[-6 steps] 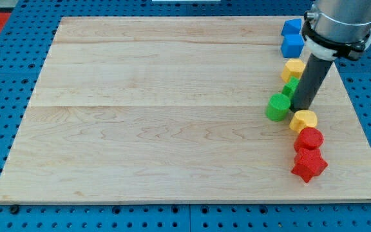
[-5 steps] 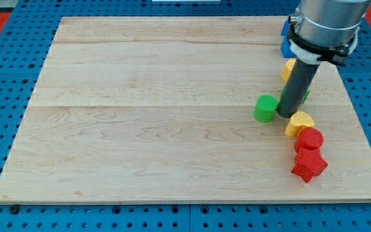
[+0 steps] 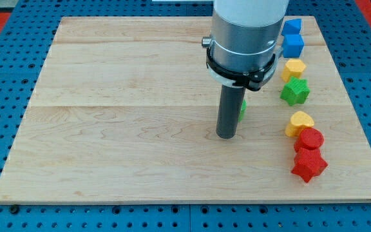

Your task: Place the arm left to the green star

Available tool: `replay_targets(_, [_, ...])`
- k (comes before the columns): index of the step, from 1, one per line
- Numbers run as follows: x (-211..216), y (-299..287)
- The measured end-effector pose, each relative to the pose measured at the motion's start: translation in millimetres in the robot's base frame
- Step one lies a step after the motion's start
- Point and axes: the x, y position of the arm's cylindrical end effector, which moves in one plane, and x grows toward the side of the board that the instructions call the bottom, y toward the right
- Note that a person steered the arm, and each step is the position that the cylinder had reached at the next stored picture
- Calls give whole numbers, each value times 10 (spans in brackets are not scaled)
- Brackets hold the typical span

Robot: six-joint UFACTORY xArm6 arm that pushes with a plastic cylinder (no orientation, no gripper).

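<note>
Your tip [image 3: 226, 136] rests on board [image 3: 121, 129], well left of green star [image 3: 295, 91]. No fingers on this rod. Star sits near the view's right edge, between yellow block [image 3: 294, 68] and yellow heart [image 3: 299, 122]; no clear long axis. Green block [image 3: 243, 107] mostly hidden behind rod.

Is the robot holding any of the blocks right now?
No, nothing is held. My tip is a bare rod end on the board, left of the green star. A green block peeks out behind the rod.

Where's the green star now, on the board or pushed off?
On the board: green star sits near the view's right edge, between two yellow blocks, my tip well to its left.
</note>
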Motion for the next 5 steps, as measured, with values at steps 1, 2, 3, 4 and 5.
replay_targets(1, [64,302])
replay_targets(2, [52,718])
replay_targets(3, [-13,742])
replay_targets(4, [-758,764])
replay_targets(5, [-804,761])
